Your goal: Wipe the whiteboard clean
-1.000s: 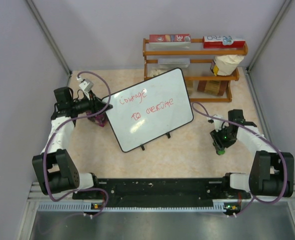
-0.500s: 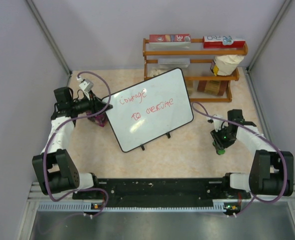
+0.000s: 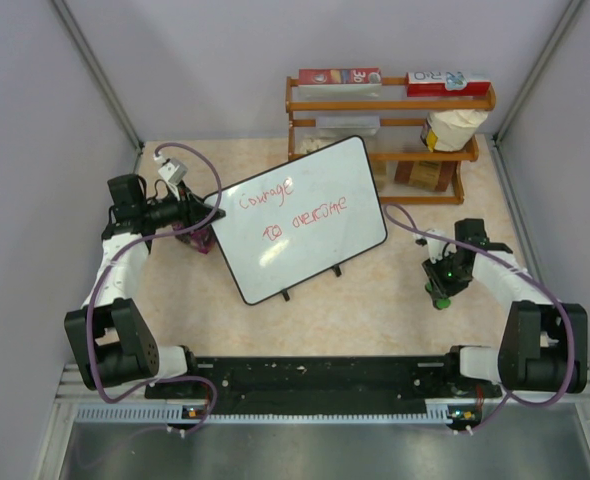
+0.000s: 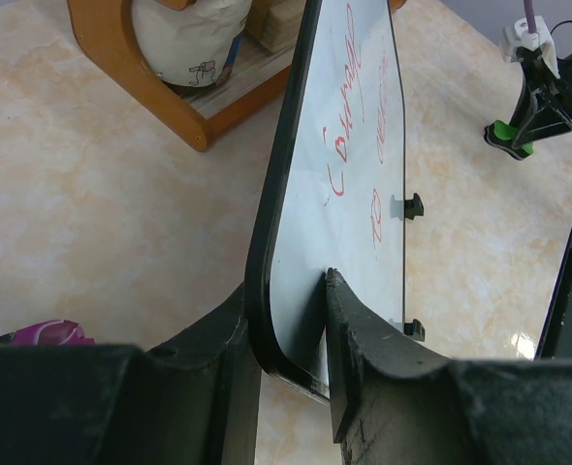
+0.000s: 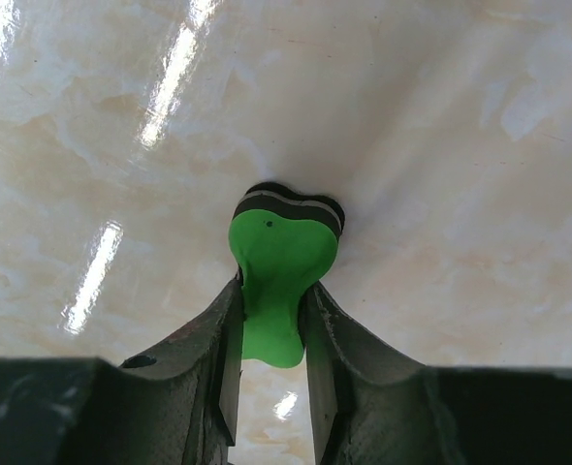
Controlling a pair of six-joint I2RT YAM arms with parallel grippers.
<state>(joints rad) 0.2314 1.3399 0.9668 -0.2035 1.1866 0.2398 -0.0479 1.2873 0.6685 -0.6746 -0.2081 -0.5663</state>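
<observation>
The whiteboard (image 3: 305,215) stands tilted on small black feet mid-table, with red handwriting on it. My left gripper (image 3: 197,215) is shut on the whiteboard's left edge; in the left wrist view its fingers (image 4: 359,329) clamp the black-framed board (image 4: 349,145) on both sides. My right gripper (image 3: 440,290) is shut on a green eraser (image 5: 278,271) with a black felt base, held down against the tabletop to the right of the board. The eraser also shows in the top view (image 3: 440,299) and in the left wrist view (image 4: 507,139).
A wooden rack (image 3: 390,130) with boxes and bags stands behind the whiteboard. A purple packet (image 3: 197,238) lies under my left gripper. Grey walls close the table on the left, back and right.
</observation>
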